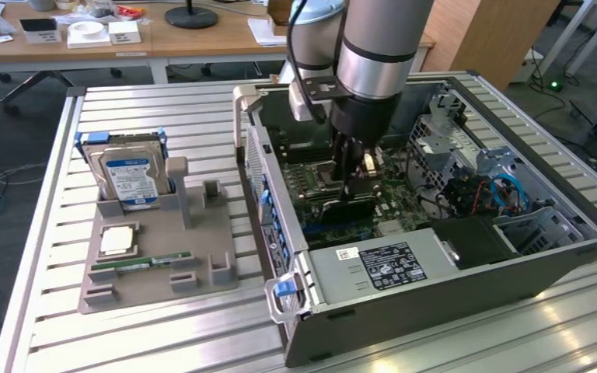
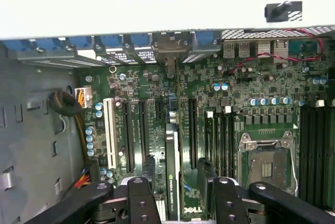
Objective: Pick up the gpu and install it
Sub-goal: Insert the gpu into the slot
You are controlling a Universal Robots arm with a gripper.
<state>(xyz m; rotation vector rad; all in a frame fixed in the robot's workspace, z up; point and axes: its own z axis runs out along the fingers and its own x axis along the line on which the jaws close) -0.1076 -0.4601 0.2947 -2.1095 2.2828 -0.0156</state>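
Computer case: an open grey metal tower (image 1: 547,256) lies on its side on the slatted aluminium desk (image 1: 174,334); inside are a green motherboard (image 2: 251,77), a silver-grey power supply with a black label (image 1: 387,264) and blue cables (image 1: 506,194).
GPU: the thin card with a green board edge and dark face (image 2: 171,177) stands on edge in a motherboard slot, a few slots from the white slot (image 2: 110,130), with its end toward the case's rear wall.
Gripper: the black gripper (image 2: 178,192) hangs inside the case straight above the card; its jaws stand spread wide, one on each side of the card, gripping nothing.
Grey holder tray: a moulded tray (image 1: 215,233) on the desk beside the case holds an upright silver hard drive with a blue label (image 1: 130,177), a flat silver processor (image 1: 118,241) and a narrow green RAM stick (image 1: 141,264).
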